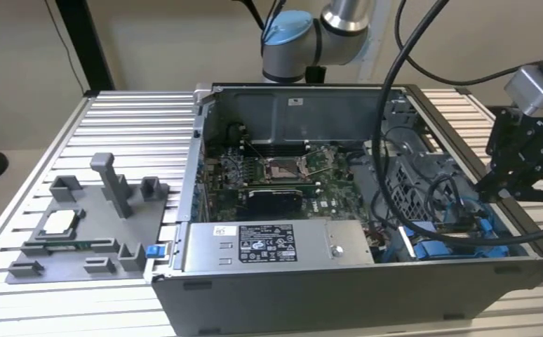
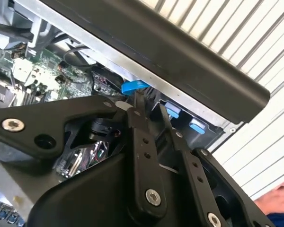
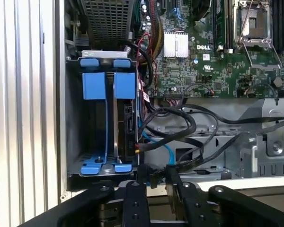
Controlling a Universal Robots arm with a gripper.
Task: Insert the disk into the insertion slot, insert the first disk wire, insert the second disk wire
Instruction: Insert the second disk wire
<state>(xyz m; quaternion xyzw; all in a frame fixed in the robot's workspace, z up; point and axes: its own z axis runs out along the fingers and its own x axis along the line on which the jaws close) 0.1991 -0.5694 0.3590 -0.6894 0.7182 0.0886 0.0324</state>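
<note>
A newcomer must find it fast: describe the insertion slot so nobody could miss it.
Find the open computer case on the slatted table. In its near corner at the exterior view's right, beside the silver power-supply box, sits the insertion slot. Its bright blue plastic rails and tabs set it apart from the grey metal around.

Grey arm (image 1: 346, 17) arched in from behind; black hand (image 1: 487, 189) held low, tilted steeply downward
</note>
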